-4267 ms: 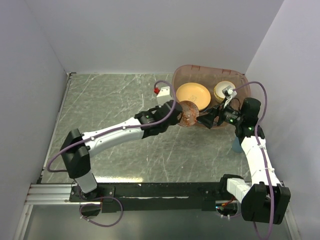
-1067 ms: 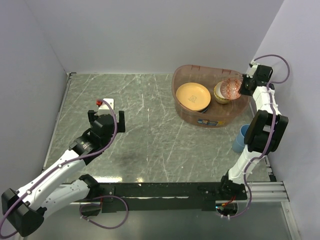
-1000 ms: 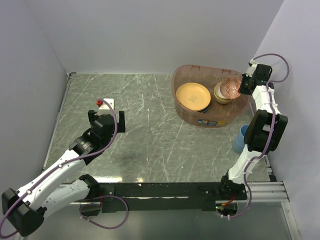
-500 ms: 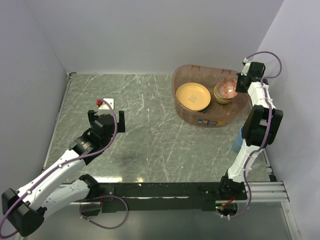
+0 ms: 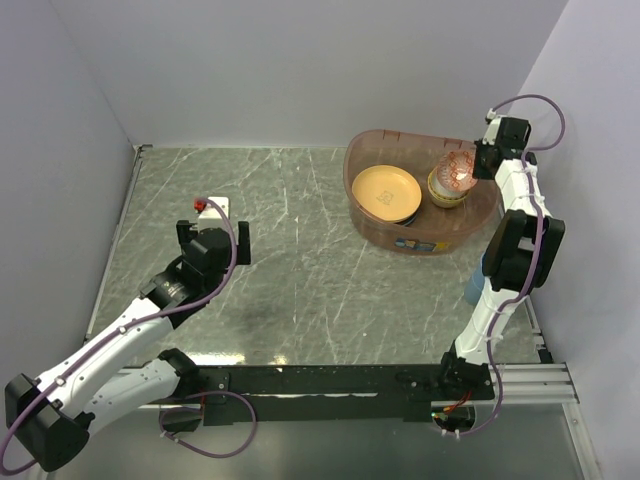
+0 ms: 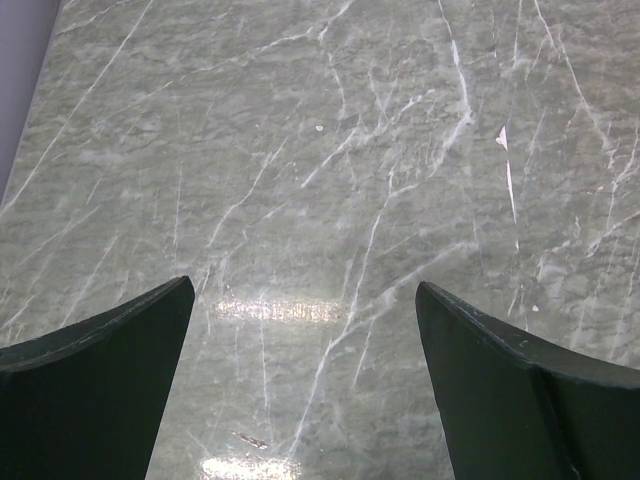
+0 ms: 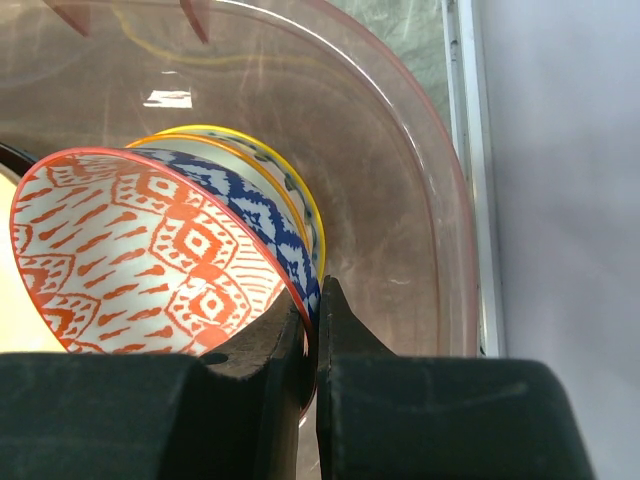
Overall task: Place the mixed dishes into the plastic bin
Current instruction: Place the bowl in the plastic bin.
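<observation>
Right gripper [image 7: 315, 300], jaws pressed together on the rim of the red-patterned bowl [image 7: 150, 260], holds the dish tilted on edge inside the plastic bin [image 7: 400, 200], close against the small cream bowl [image 7: 268, 188] (yellow at the lip). Whether the two bowls touch cannot be told from the wrist view. Seen from above, the bin stands at the far right of the table, with the yellow-orange plate [image 5: 385, 190] lying flat in its left half and both bowls in its right half, near the back wall.

Across the table, the left gripper [image 6: 303, 290] hovers with its fingers spread wide over bare marbled table [image 6: 350, 150], carrying nothing and well apart from the bin.

The step in hand looks like the setting-down of the patterned bowl. The next move calls for the right jaws to part so the bowl settles into or beside the cream one, then for the arm to lift clear of the bin's rim without dragging the dish along.

One piece appears to remain outside: the light blue plastic cup [image 5: 474, 287] stands on the table just beside the right arm, near the bin's front corner and partly hidden by the arm.
</observation>
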Robot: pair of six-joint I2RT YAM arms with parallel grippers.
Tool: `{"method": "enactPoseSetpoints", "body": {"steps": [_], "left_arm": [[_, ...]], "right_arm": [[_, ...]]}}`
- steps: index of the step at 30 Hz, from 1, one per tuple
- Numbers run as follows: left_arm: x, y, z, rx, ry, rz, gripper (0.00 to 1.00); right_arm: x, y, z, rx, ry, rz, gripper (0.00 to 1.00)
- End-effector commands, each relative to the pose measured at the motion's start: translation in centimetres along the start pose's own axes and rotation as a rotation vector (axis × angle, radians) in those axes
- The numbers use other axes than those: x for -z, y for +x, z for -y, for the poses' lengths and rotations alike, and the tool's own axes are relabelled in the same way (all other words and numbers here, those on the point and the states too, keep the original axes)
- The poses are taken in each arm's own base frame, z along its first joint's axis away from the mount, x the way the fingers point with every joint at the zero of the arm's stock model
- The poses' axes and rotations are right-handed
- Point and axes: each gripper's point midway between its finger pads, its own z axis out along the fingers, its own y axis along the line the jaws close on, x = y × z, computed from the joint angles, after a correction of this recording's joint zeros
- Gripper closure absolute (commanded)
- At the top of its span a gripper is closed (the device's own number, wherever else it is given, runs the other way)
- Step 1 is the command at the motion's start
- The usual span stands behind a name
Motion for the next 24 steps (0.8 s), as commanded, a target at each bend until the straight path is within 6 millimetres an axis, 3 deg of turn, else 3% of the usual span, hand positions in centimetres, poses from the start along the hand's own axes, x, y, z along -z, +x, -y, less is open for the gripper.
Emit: {"method": "enactPoseSetpoints", "body": {"steps": [1,12,15,16,18,20,24], "left_arm": [[0.0,-1.2,-0.3,0.009,-0.022,0.029,0.01],[-0.3,-0.9,-0.3,0.001,-0.027,0.019,0.01],[-0.3,-0.8,-0.3,-0.001,-0.03,0.016,0.01],[-0.3,-0.8,-0.3,-0.001,-0.031,0.016,0.01],[-0.3,-0.8,-0.3,-0.002,-0.03,0.016,0.01],[-0.3,-0.8,-0.3,-0.002,-0.031,0.017,0.01],[-0.1,-1.1,-0.5,0.007,-0.034,0.026,0.01]], "right_arm": [[-0.1,-3.1,0.2,0.021,0.026,0.081,0.9],[-0.9,-3.1,0.1,0.027,0.032,0.074,0.86],[-1.0,-3.1,0.1,0.029,0.035,0.07,0.72],[-1.0,-3.1,0.0,0.031,0.034,0.07,0.62],[-0.9,-3.2,0.0,0.037,0.033,0.072,0.56],[-0.4,-3.3,-0.1,0.042,0.029,0.075,0.52],[1.8,-4.3,-0.2,0.075,0.018,0.113,0.29]]}}
